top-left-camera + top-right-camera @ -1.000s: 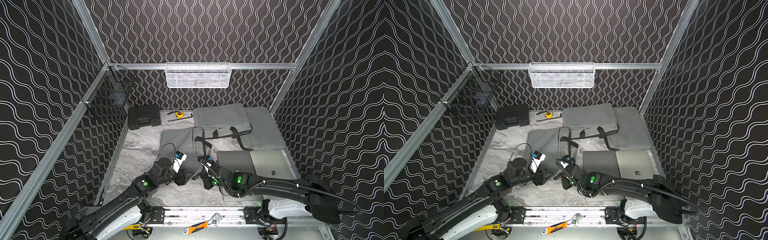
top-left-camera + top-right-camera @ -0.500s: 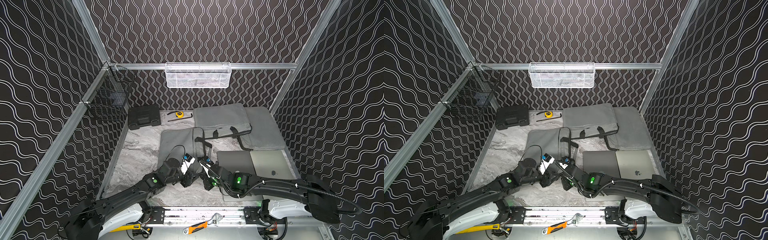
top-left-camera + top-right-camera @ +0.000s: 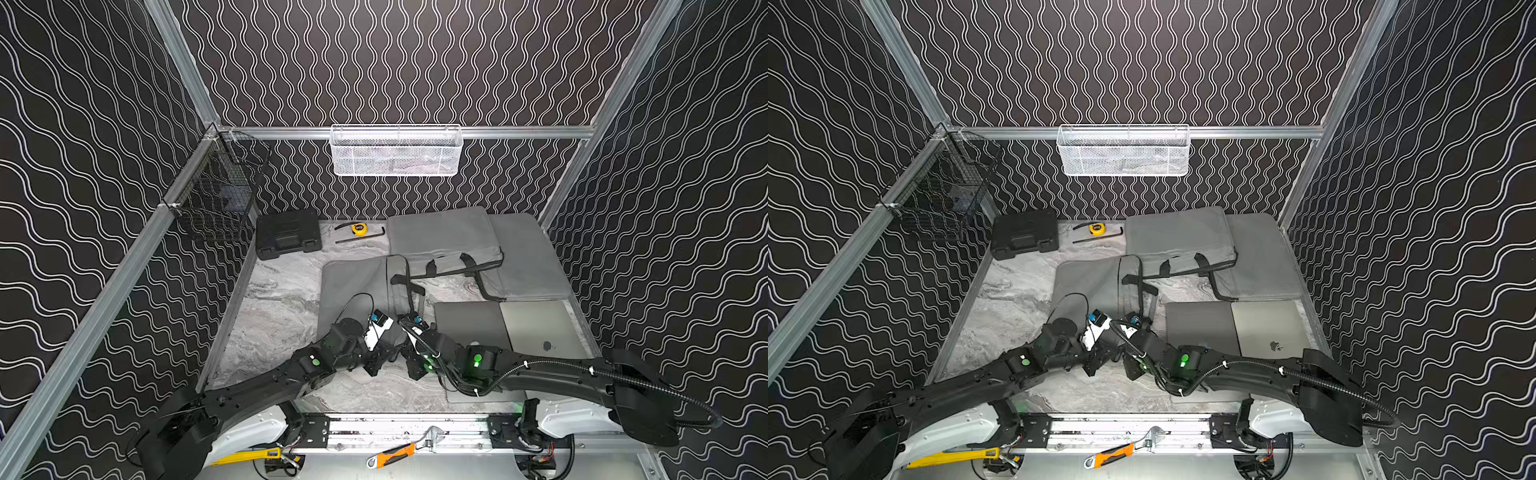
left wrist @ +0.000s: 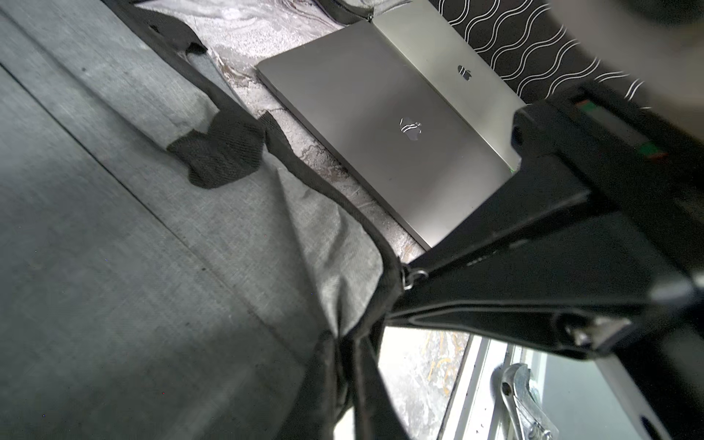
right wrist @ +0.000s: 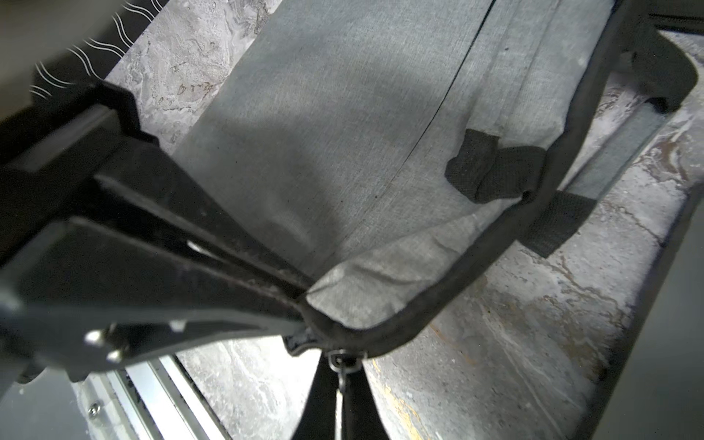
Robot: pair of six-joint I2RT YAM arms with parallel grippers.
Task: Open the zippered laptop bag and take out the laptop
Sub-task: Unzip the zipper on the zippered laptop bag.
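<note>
Our left jaws have just clamped onto the black-trimmed corner of the flat grey fabric laptop bag on the marbled worktop, beside the small metal zipper pull our right jaws pinch; braced, we can likely start unzipping.

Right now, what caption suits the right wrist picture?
At the grey bag's corner, the right gripper pinches the zipper pull; the left gripper clamps the corner itself.

Laptop bag: near corner, with its zipper pull, hidden under left hand and right hand in both top views. Wrench: in full view in both top views.
</note>
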